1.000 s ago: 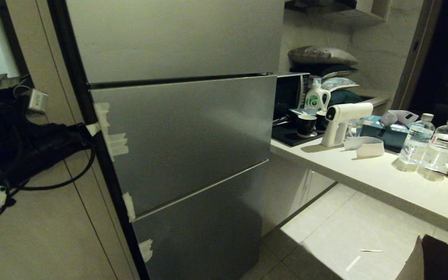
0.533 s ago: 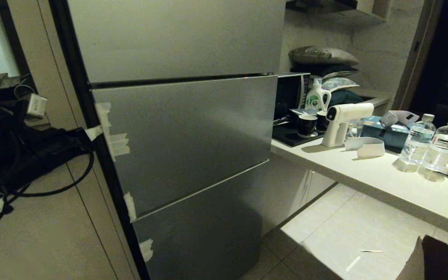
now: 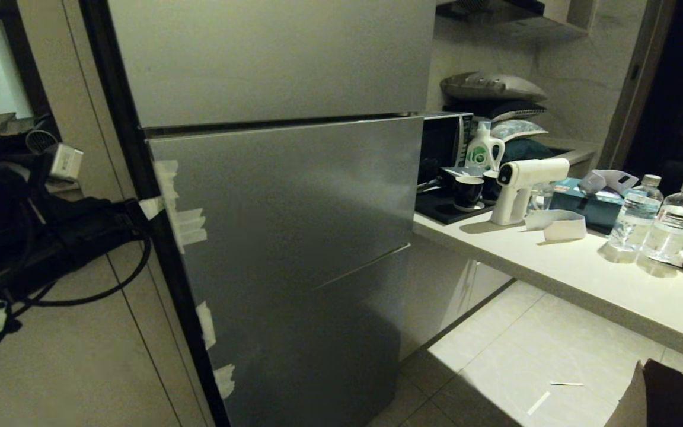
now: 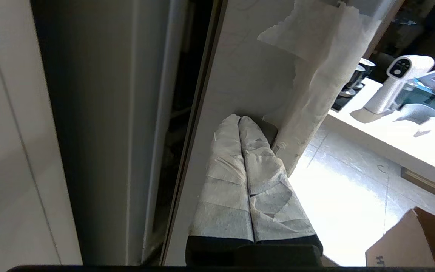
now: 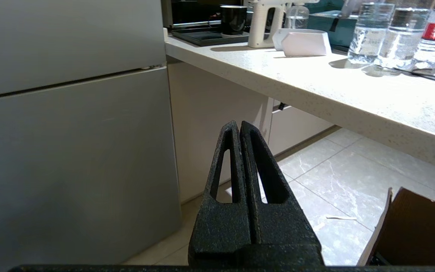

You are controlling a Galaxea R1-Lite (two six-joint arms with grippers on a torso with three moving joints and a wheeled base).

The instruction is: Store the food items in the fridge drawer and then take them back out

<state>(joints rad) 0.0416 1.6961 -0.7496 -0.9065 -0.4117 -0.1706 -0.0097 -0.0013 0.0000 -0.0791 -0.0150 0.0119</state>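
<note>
The fridge drawer (image 3: 294, 201), the brushed grey middle panel, stands slightly out from the fridge, its lower edge overlapping the lowest panel. My left gripper (image 3: 140, 209) is at the drawer's left edge beside the white tape scraps (image 3: 184, 222). In the left wrist view its tape-wrapped fingers (image 4: 225, 166) are shut together with nothing between them, the left gripper (image 4: 239, 119) lying against the drawer's white side face (image 4: 240, 75), with a dark gap behind it. My right gripper (image 5: 240, 124) is shut and empty, hanging low near the fridge's lowest panel (image 5: 70, 158). The food items are out of view.
A pale counter (image 3: 584, 267) runs along the right with water bottles (image 3: 632, 216), a white spray gun (image 3: 522, 184), cups on a black tray (image 3: 466, 193) and a detergent bottle (image 3: 484, 148). A cardboard box (image 3: 667, 394) sits on the tiled floor. Beige cabinet doors (image 3: 69, 356) flank the fridge.
The drawer front has come out a little toward me, most at its left edge, now covering part of the seam below. My left gripper moved with that edge. The right arm has stayed still.
</note>
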